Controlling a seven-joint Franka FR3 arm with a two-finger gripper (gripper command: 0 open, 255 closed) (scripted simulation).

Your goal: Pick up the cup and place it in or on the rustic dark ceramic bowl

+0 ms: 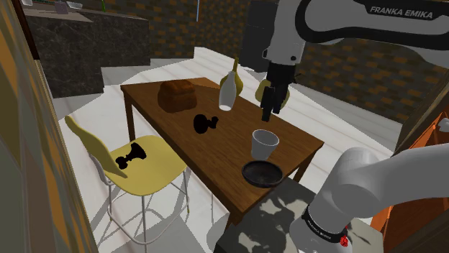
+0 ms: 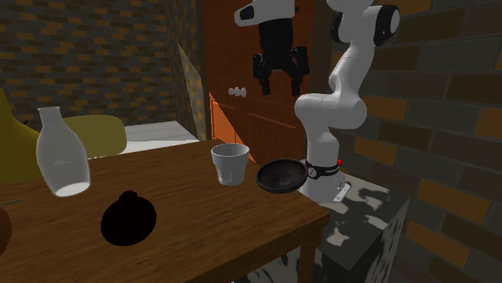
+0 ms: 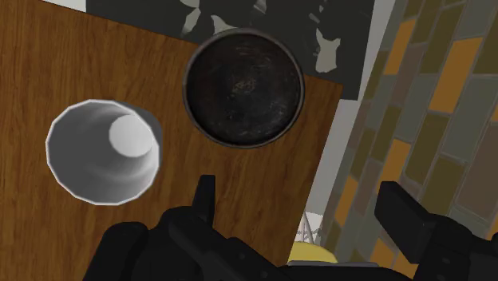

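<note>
I hold the black two-finger gripper (image 2: 281, 80), fingers apart, over the brown wooden table's (image 1: 216, 147) edge, where the upright white cup (image 1: 264, 144) stands just beside the dark round ceramic bowl (image 1: 261, 173).

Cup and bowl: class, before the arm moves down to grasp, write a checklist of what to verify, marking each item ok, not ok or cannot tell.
1. End effector open and holding nothing: ok; its fingers stand apart in the wrist view.
2. White cup upright, mouth up, on the wooden table: ok.
3. Cup centred between the fingers: not ok; it lies off to one side of them.
4. Dark bowl empty and ready to receive the cup: ok.
5. Cup and bowl apart, so that a grasp need not touch the bowl: ok; a strip of table shows between them.
</note>
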